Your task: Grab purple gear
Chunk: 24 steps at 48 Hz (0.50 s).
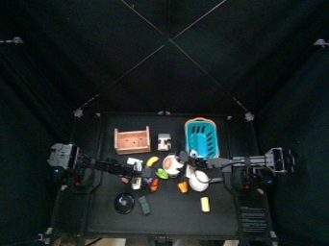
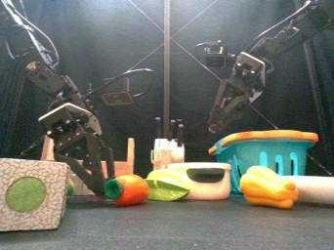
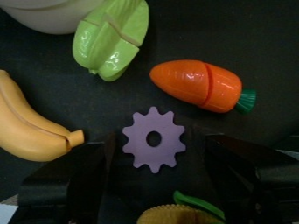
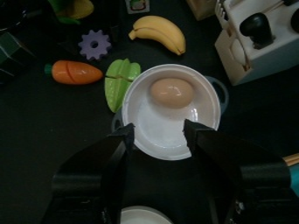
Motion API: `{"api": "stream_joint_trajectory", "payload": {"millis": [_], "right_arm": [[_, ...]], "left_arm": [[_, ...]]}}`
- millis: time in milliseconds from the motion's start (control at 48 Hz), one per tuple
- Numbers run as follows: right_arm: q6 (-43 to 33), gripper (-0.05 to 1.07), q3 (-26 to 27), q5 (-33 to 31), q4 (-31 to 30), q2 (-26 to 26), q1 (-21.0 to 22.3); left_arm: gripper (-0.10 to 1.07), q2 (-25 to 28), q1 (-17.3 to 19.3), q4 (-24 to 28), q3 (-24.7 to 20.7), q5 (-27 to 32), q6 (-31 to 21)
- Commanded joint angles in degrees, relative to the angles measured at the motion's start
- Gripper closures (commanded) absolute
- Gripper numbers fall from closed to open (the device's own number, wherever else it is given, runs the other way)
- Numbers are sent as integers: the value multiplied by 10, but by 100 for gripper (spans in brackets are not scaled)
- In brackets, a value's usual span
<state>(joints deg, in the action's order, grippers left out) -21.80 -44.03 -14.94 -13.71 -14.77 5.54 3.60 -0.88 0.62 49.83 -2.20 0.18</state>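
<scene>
Purple gear (image 3: 155, 138) lies flat on the black surface (image 3: 70, 96), teeth up and centre hole showing, directly between the two jaws of the left end effector (image 3: 152, 171), which are spread wide on either side of it and not touching it. That framing looks deliberate: the wrist is lined up above the piece so that a descent and a squeeze would catch it across its toothed rim. Close neighbours explain the care needed (the piece is small and crowded): the banana (image 3: 30, 122) ends just beside one jaw, the toy carrot (image 3: 201, 85) sits near the gear's far side, and the green fruit (image 3: 111, 37) lies beyond. The right end effector (image 4: 159, 144), jaws also apart, hovers over the white pot (image 4: 198, 118) holding a brown egg-like piece (image 4: 170, 89), apparently parked out of the way; its camera shows the gear well apart from it. From the top view the gear is too small to pick out with confidence. The grasp itself is not yet made.
</scene>
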Motion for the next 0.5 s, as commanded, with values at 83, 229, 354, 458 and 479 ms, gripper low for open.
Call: {"api": "stream_joint_trajectory", "payload": {"millis": [83,229,354,458,479], "right_arm": [[1,18,5,4,-2,-6,-1],[1,18,4,4,0,-6,0],[1,18,4,4,-1,-6,-1],[1,18,4,4,-1,-6,-1],[1,18,5,4,-1,-6,-1]], "left_arm": [[-2,11,3,7,-20,12,0],[-2,21,2,7,-23,25,0],[-1,25,1,7,-25,43,0],[-1,25,-1,7,-25,62,0],[-1,25,-1,7,-25,66,0]]}}
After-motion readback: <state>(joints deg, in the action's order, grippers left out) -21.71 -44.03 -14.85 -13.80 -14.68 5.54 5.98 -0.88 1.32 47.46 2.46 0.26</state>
